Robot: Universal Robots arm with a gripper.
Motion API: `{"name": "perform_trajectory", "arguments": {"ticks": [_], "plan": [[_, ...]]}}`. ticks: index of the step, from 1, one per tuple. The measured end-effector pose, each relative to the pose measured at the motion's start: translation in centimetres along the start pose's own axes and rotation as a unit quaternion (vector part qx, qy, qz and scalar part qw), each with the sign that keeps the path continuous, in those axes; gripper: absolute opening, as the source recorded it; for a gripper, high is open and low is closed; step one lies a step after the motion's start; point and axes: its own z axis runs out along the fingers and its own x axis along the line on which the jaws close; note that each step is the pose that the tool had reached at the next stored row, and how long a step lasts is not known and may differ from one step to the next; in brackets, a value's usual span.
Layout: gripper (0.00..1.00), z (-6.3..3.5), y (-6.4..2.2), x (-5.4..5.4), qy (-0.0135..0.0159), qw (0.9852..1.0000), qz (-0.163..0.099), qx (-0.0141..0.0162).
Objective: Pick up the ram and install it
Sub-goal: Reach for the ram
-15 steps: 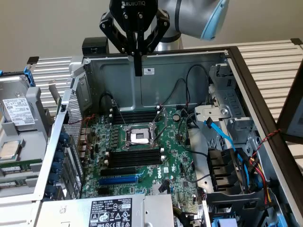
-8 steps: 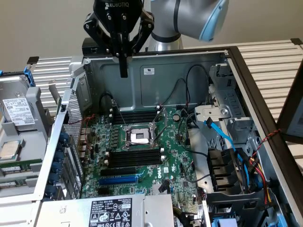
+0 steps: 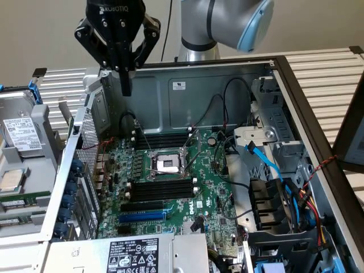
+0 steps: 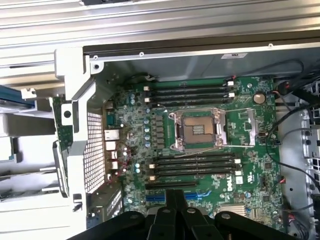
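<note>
Looks like a robotics lab bench for computer work: below the gripper (image 3: pixel 125 90), an opened desktop case (image 3: pixel 170 108) on its side, green motherboard (image 3: pixel 210 193) bare with an empty CPU socket (image 3: pixel 166 165); off to the gripper's side, a loose hard drive (image 3: pixel 20 133); slatted metal tabletop (image 3: pixel 324 74) underneath.

Room above the black slots (image 3: pixel 162 187) lies open to the hand (image 3: pixel 126 90), hemmed by the case wall (image 3: pixel 170 105) and cables (image 3: pixel 265 162).
</note>
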Motion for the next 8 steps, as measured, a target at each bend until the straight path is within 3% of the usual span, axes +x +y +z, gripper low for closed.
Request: {"name": "perform_trajectory", "arguments": {"ticks": [8], "plan": [[0.10,0.46,-0.34,3.6,0.0035,1.0000,0.000,0.0004]]}}
